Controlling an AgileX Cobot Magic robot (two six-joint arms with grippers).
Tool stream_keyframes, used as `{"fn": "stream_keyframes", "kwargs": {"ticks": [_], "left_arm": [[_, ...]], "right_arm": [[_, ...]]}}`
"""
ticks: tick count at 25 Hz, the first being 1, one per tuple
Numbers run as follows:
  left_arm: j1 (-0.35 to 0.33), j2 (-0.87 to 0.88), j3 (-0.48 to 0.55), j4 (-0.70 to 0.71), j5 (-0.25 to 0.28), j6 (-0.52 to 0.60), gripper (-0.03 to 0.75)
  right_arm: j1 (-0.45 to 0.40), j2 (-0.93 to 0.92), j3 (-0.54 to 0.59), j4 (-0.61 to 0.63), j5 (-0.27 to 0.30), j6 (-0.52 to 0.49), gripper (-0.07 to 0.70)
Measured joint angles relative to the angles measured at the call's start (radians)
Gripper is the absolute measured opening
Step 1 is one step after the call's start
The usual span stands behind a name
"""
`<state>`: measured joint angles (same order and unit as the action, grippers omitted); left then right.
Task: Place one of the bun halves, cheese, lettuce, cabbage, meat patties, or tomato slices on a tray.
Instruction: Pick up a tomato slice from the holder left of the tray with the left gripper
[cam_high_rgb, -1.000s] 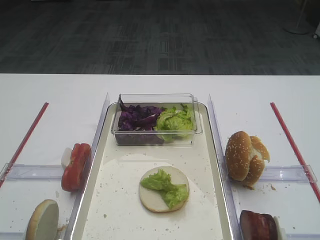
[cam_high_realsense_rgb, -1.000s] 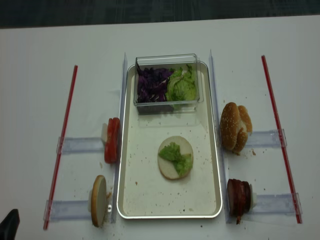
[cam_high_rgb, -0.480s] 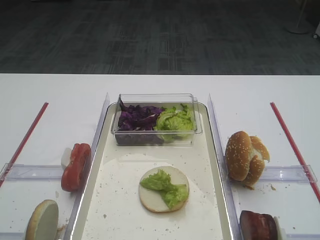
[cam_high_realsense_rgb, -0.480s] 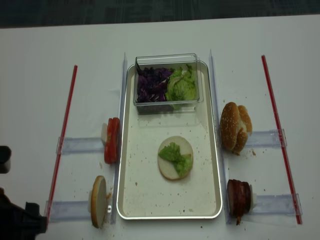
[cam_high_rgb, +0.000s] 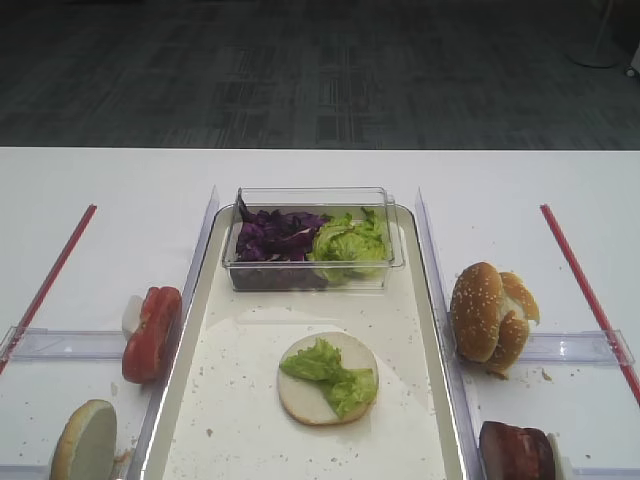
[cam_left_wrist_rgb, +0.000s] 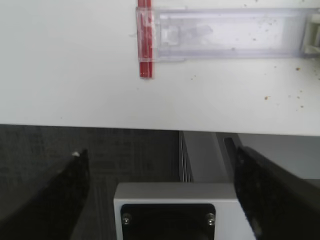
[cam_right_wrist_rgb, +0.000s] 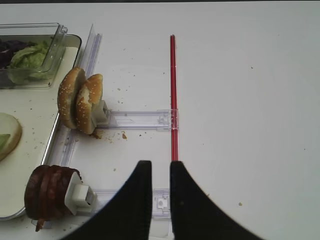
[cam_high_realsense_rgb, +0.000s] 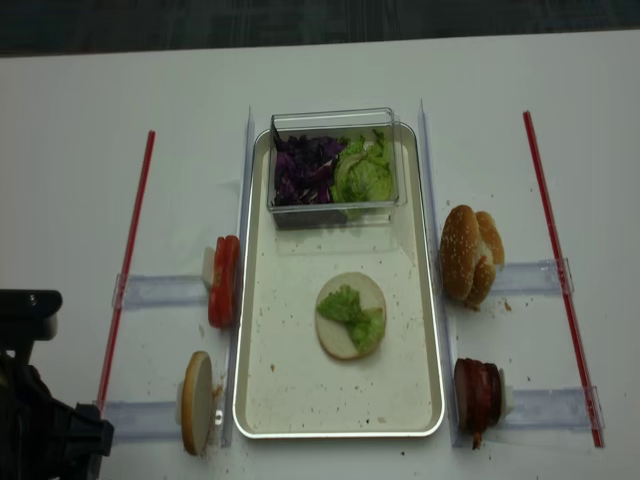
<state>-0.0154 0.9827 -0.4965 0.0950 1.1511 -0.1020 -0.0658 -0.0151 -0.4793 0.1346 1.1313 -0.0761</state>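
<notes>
A white table (cam_high_realsense_rgb: 330, 70) stood before a dark carpeted floor, with the tray (cam_high_realsense_rgb: 415, 330) lying lengthwise down its middle. On the tray sat one bun half (cam_high_realsense_rgb: 349, 315), cut face up, with a piece of lettuce (cam_high_realsense_rgb: 356, 311) lying on it. At the tray's far end a clear tub (cam_high_realsense_rgb: 333, 168) held the cabbage (cam_high_realsense_rgb: 305, 170) and more lettuce side by side.

Off the tray, the tomato slices (cam_high_realsense_rgb: 224, 280) stood on edge just beside its left rim, and another bun half (cam_high_realsense_rgb: 197, 401) stood nearer the front. On the right, two seeded bun halves (cam_high_realsense_rgb: 468, 253) leaned together, with the meat patties (cam_high_realsense_rgb: 477, 395) stacked on edge below them.

What had changed was at the left front corner. A second before, only a sliver of dark arm showed there; by this moment the left arm (cam_high_realsense_rgb: 35, 410) had come down well into the overhead view, near the red strip (cam_high_realsense_rgb: 126, 265). Its wrist view looked down at the table edge, and the left claw (cam_left_wrist_rgb: 162, 172) stood wide, fingers far apart and empty. To my eye it was setting out for the left-hand goods, tomato or bun, though which one I could not say.

The right claw (cam_right_wrist_rgb: 160, 185) hung back out of the overhead view, its fingers drawn close with only a thin gap, nothing between them. It looked to be idling while the left took the next turn.
</notes>
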Motion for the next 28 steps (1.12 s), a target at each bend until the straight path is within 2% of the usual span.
{"fn": "stream_keyframes", "kwargs": {"ticks": [6, 10, 20, 28], "left_arm": [[0.000, 0.032, -0.017, 0.006, -0.045, -0.007, 0.545], [0.000, 0.131, -0.081, 0.016, -0.080, -0.021, 0.545], [0.000, 0.498, -0.368, 0.041, -0.105, -0.026, 0.545], [0.000, 0.671, -0.577, 0.029, -0.106, -0.019, 0.545]], "right_arm": [[0.000, 0.000, 0.000, 0.000, 0.000, 0.000, 0.110], [0.000, 0.000, 0.000, 0.000, 0.000, 0.000, 0.073], [0.000, 0.000, 0.000, 0.000, 0.000, -0.004, 0.038], [0.000, 0.000, 0.000, 0.000, 0.000, -0.005, 0.038]]}}
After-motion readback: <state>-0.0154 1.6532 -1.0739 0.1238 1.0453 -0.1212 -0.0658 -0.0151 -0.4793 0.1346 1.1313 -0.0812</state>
